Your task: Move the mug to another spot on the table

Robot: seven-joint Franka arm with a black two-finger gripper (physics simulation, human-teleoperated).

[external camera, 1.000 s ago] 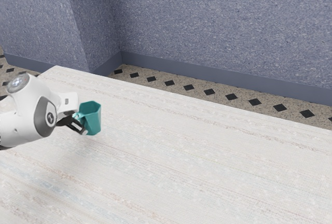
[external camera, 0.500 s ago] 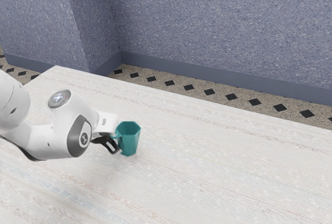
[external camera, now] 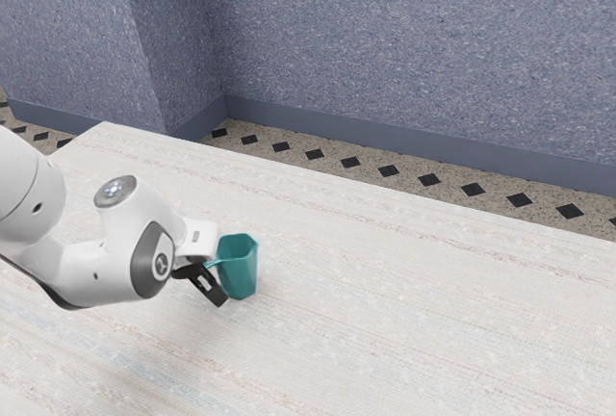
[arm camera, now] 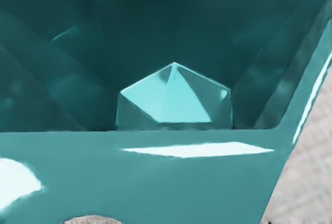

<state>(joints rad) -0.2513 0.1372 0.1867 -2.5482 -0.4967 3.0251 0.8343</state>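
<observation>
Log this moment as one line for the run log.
end effector: open around mug's handle | mug: teal, low, at table | touchdown: cannot tell

Ext. view: arm (external camera: 77,252) is running off view's left edge and covering pt of gripper (external camera: 217,279), which is masking near wall of mug (external camera: 241,264). Wrist view: mug is overrunning every edge, hiding most of table (arm camera: 314,182).

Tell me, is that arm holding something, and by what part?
No: the gripper is open around the teal mug's handle, on the side facing the arm.
</observation>
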